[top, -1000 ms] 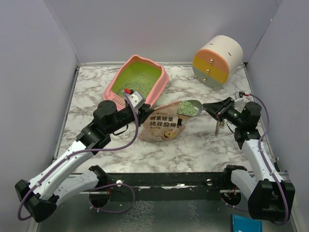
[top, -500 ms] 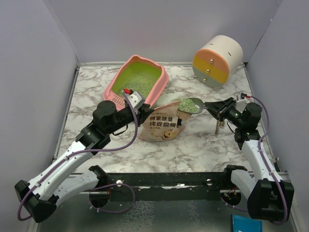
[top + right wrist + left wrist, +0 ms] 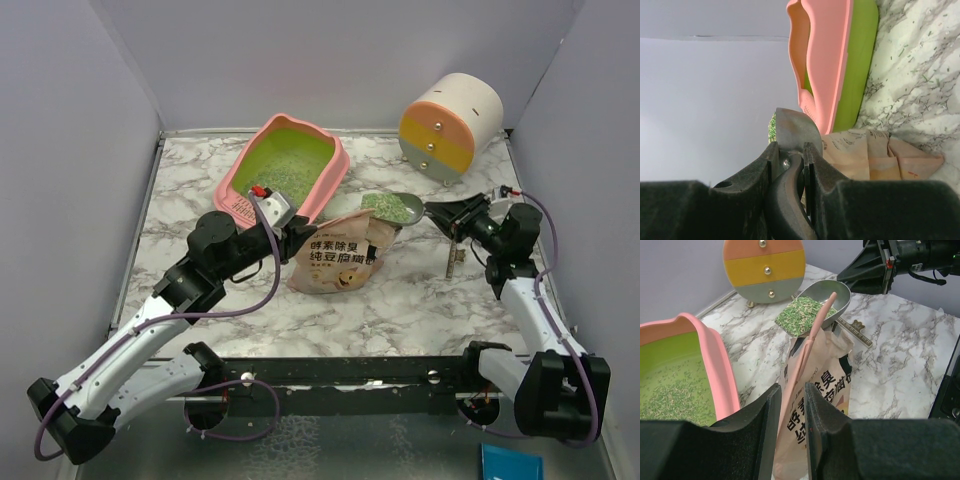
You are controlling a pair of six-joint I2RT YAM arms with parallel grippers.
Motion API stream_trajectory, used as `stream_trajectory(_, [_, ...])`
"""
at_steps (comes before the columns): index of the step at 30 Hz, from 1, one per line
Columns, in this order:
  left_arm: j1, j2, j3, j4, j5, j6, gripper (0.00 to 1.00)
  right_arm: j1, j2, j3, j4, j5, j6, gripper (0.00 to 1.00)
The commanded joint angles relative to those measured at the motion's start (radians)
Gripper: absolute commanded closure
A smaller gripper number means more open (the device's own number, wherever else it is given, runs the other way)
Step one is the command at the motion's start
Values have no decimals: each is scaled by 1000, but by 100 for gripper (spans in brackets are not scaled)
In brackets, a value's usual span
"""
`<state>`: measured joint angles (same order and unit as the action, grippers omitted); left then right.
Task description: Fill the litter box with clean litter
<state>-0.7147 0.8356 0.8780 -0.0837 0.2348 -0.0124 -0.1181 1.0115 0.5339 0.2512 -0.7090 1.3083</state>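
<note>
Top external view, starting from my bases: my left gripper [image 3: 293,238] is holding the top edge of the beige-orange pouch [image 3: 340,262], which rests on the marble table [image 3: 400,300]. In the left wrist view the pouch's pink edge runs up between my two fingers [image 3: 765,415], with a small gap left. My right gripper [image 3: 447,212] is clamped on the handle of the grey metal scoop [image 3: 398,208]. The right wrist view shows that handle squeezed between both pads. The scoop's bowl sits at the pouch's open top, carrying a heap of clean litter [image 3: 380,204]. Just beyond the pouch stands the litter box [image 3: 335,170], with a thin scatter of the same granules across its green floor. Farthest off, at the right rear, is the drawer cabinet [image 3: 450,122].
</note>
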Motion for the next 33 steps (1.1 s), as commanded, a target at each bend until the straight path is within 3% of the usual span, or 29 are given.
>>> stream_trajectory(1, [4, -32, -13, 16, -17, -2, 72, -6, 41, 91, 114, 12, 16, 99])
stream_trajectory(20, [3, -66, -8, -21, -37, 9, 72, 12, 338, 346, 227, -42, -5, 99])
stream_trajectory(33, [3, -80, 9, -66, -77, 24, 72, 176, 624, 635, 264, -2, 3, 99])
